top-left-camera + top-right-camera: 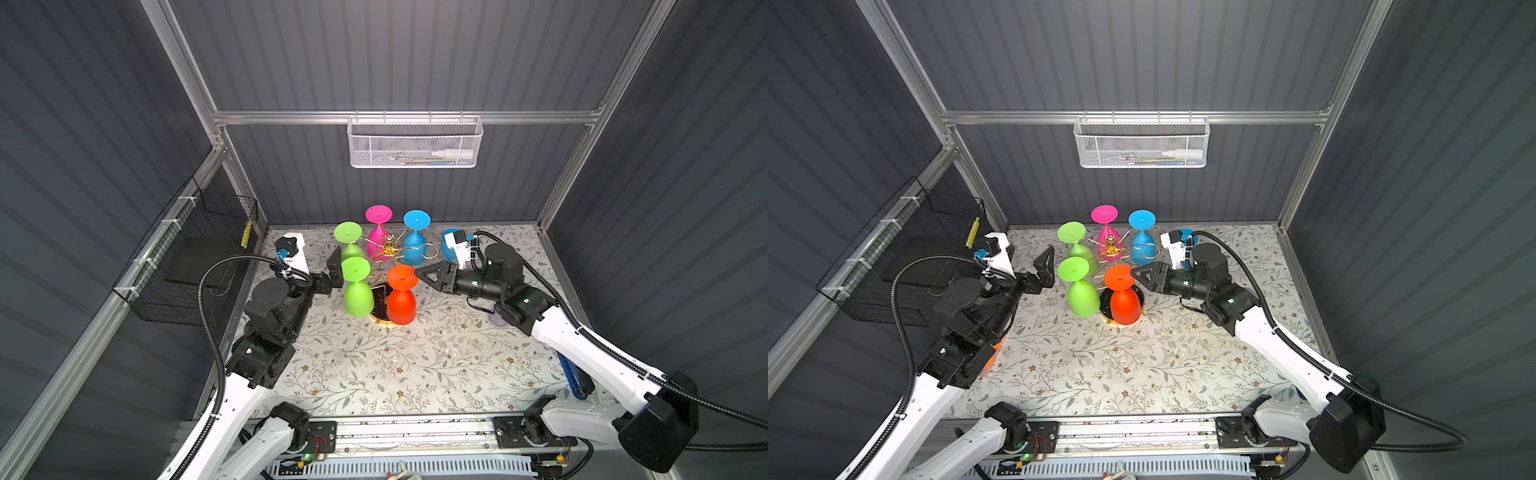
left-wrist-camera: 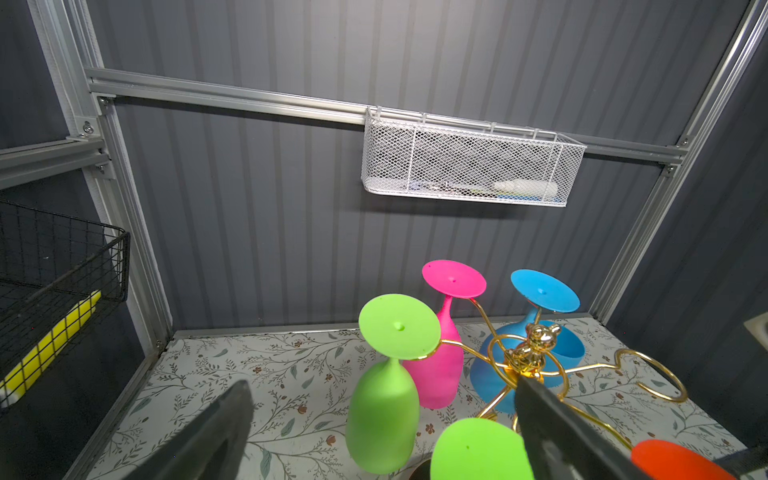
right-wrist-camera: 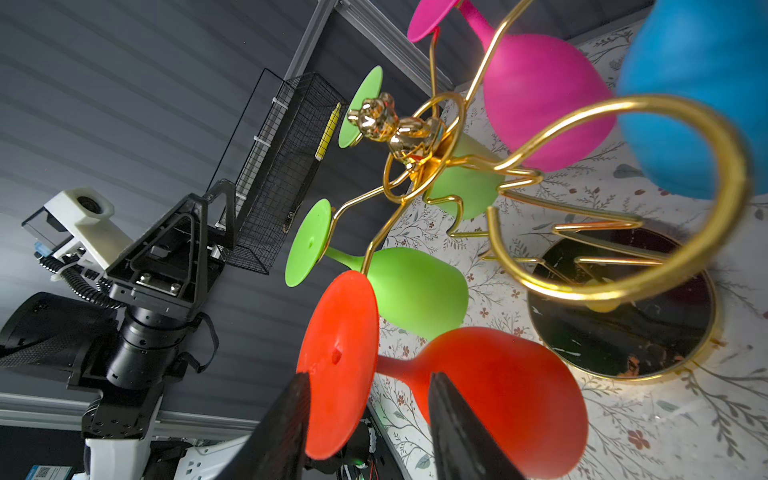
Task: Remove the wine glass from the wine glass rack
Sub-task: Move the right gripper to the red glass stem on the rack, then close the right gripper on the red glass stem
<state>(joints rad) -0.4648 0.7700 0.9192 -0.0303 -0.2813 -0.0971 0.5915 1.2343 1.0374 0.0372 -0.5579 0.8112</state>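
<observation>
In both top views the rack stands near the middle of the tabletop. Its dark base is mostly hidden under the red glass and a green glass, which both hang foot-up from it. A blue glass is largely hidden behind the right arm's camera. The right gripper reaches in level, with its tips at the red glass's foot. The left gripper lies level just beside the green glass.

In the left wrist view the left gripper has its jaws spread wide and empty. The red glass is cut off by the frame.

In the right wrist view the right gripper has its jaws partly apart, astride the red glass's foot and stem. Whether they touch it cannot be told.
</observation>
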